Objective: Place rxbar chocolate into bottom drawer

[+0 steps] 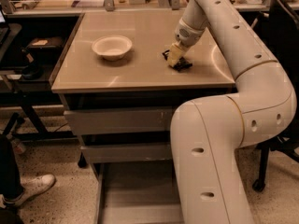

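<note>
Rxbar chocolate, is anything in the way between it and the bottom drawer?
The gripper is at the rxbar chocolate on the tabletop. The bottom drawer is pulled open below; only the robot's own arm covers its right side.

Round white paper bowl [112, 46] on flat tan tabletop [140, 76]. Right of bowl, on same top: small black-wrapped rxbar chocolate [183, 65], beneath cream two-finger gripper [174, 57]. Below and forward of bowl: grey metal bottom drawer [135, 183], pulled out under two grey drawer fronts [117, 120].
</note>
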{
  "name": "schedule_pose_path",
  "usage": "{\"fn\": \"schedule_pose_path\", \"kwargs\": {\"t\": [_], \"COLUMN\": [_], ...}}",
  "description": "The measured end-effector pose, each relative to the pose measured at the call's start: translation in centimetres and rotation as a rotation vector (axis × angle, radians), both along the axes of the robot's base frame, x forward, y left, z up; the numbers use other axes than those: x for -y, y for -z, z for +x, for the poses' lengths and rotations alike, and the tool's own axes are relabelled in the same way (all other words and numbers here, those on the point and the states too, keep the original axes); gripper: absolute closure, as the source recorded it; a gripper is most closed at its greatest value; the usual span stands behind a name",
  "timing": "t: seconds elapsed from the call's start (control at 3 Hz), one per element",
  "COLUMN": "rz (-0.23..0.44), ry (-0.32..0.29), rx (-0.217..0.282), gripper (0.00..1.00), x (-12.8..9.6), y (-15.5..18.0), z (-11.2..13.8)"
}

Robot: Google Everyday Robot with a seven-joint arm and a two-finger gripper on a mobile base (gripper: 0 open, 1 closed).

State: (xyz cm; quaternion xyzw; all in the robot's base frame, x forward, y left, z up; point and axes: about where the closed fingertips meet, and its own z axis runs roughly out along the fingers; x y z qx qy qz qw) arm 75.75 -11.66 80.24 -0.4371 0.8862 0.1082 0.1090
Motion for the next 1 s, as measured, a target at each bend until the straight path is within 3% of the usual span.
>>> {"fn": "schedule_pose_path", "kwargs": {"t": [1.0], "rz": [0.000], "ry": [0.000], "rx": [0.000], "gripper": [1.00], "x": [-0.02], "y": [-1.10], "z": [-0.08]}}
